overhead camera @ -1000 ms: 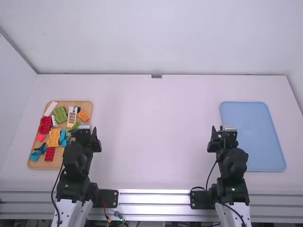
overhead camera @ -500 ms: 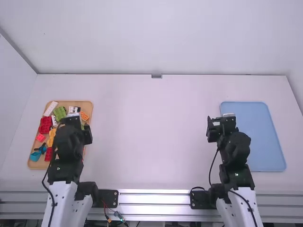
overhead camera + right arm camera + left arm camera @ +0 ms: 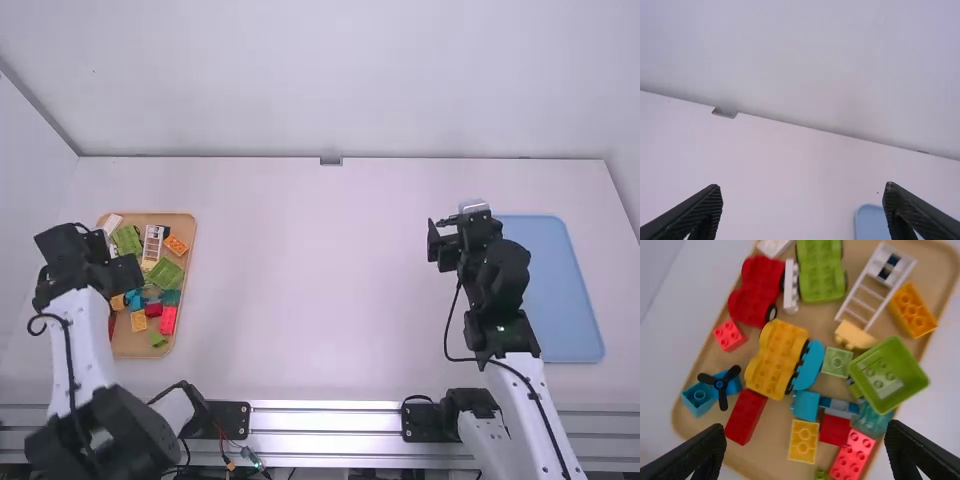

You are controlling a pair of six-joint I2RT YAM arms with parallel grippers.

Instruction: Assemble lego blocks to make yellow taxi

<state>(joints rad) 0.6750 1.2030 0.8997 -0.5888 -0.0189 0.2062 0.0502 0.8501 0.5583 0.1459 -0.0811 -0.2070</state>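
Our left gripper (image 3: 805,426), spread wide and empty, is the nearer to the yellow car base (image 3: 776,359); its length crosses our closing line.

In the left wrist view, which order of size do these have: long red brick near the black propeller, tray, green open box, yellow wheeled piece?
1. Tray
2. Yellow wheeled piece and green open box: too alike to rank
3. Long red brick
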